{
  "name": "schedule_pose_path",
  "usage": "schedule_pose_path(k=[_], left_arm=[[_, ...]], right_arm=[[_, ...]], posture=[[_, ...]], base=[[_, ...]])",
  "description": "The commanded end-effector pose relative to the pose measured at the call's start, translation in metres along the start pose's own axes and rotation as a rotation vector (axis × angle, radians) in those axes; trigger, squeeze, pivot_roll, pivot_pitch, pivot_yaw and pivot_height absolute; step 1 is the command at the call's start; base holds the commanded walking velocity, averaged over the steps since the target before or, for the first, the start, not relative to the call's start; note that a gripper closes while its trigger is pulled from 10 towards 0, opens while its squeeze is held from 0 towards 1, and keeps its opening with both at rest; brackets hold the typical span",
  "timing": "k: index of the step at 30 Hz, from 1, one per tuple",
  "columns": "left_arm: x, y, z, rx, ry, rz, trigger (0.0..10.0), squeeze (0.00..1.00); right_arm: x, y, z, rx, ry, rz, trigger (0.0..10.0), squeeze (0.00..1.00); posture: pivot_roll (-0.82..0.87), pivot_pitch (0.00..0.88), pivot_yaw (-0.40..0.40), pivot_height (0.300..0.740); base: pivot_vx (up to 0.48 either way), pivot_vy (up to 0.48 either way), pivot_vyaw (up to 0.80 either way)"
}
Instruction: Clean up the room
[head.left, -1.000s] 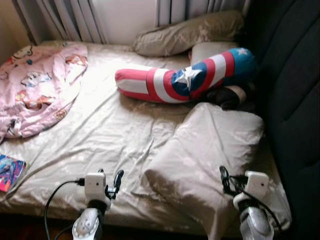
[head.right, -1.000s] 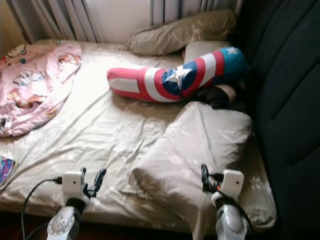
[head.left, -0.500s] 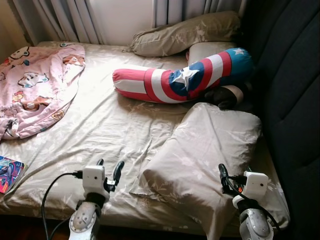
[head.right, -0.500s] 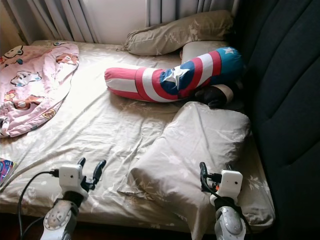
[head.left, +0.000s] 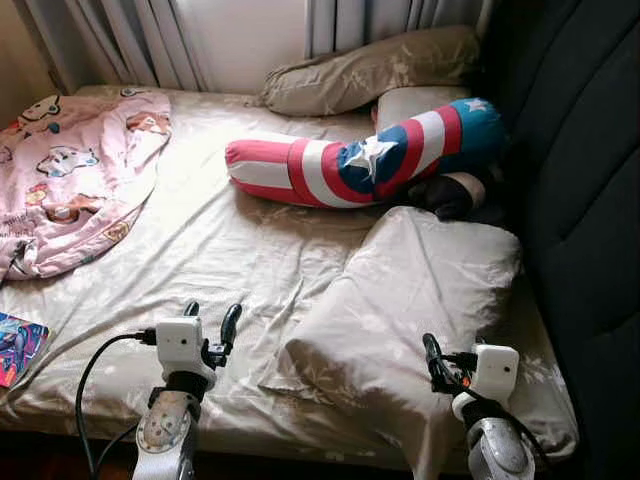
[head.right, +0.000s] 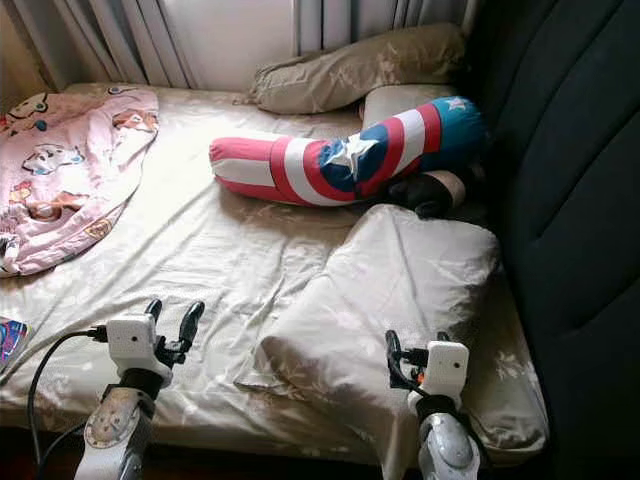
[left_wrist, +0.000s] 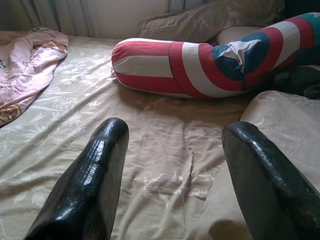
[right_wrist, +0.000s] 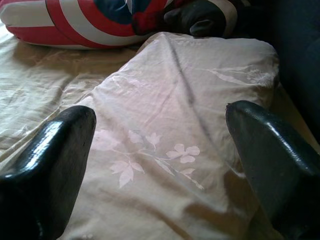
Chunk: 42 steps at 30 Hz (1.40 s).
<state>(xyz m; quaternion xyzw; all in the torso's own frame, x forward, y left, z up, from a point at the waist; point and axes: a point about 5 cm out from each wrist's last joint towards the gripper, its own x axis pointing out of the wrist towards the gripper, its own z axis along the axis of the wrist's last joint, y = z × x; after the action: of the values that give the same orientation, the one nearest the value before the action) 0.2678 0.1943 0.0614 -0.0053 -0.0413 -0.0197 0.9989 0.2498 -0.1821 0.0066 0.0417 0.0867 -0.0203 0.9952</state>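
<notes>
A beige flowered pillow (head.left: 410, 300) lies askew on the near right of the bed (head.left: 220, 250). Behind it a long red, white and blue bolster (head.left: 360, 165) with a star lies across the bed, a dark bundle (head.left: 450, 192) tucked by its right end. A pink cartoon blanket (head.left: 70, 170) is crumpled at the far left. My left gripper (head.left: 210, 318) hovers open over the near sheet, just left of the pillow. My right gripper (head.left: 436, 358) is open above the pillow's near edge.
Two more beige pillows (head.left: 370, 70) lie at the head by the curtains (head.left: 120, 40). A dark padded headboard (head.left: 590, 200) walls the right side. A colourful book (head.left: 18, 345) lies at the bed's near left edge.
The camera shifted slightly. The left gripper has risen a little over the bed, the right gripper moving slightly to the left.
</notes>
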Motion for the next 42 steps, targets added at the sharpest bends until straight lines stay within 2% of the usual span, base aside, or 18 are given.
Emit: schedule_pose_path(k=[1, 7, 15, 17, 29, 30, 42], left_arm=[[-0.001, 0.001, 0.0, 0.003, 0.015, -0.001, 10.0, 0.0], [0.0, -0.002, 0.002, 0.005, 0.014, -0.014, 10.0, 0.0], [0.0, -0.003, 0.006, 0.004, 0.013, -0.022, 10.0, 0.0], [0.0, -0.004, 0.007, 0.005, 0.015, -0.026, 10.0, 0.0], [0.0, -0.005, 0.009, 0.013, 0.034, -0.038, 10.0, 0.0], [0.002, -0.005, 0.008, 0.017, 0.039, -0.039, 10.0, 0.0], [0.0, -0.01, 0.004, 0.007, 0.078, -0.06, 10.0, 0.0]], right_arm=[[0.001, -0.001, 0.0, -0.05, 0.015, 0.006, 10.0, 0.0], [0.002, -0.001, 0.002, -0.054, 0.028, 0.009, 10.0, 0.0], [0.001, -0.001, 0.002, -0.038, 0.029, 0.0, 10.0, 0.0], [0.001, 0.0, 0.003, -0.025, 0.01, -0.005, 10.0, 0.0], [0.003, 0.003, -0.001, -0.006, 0.061, -0.022, 10.0, 0.0], [0.003, 0.002, 0.0, -0.005, 0.049, -0.02, 10.0, 0.0], [0.005, -0.001, 0.004, -0.003, 0.035, -0.023, 10.0, 0.0]], posture=[[0.02, 0.107, -0.057, 0.715], [0.02, 0.15, -0.066, 0.715], [0.02, 0.175, -0.065, 0.665], [0.02, 0.183, -0.065, 0.665], [0.02, 0.193, -0.055, 0.655], [0.02, 0.193, -0.053, 0.645], [0.03, 0.195, -0.053, 0.645]], base=[[0.0, 0.0, 0.0], [0.0, 0.0, 0.0], [0.0, 0.0, 0.0], [0.0, 0.0, 0.0], [0.0, 0.0, 0.0], [0.0, 0.0, 0.0], [0.0, 0.0, 0.0]])
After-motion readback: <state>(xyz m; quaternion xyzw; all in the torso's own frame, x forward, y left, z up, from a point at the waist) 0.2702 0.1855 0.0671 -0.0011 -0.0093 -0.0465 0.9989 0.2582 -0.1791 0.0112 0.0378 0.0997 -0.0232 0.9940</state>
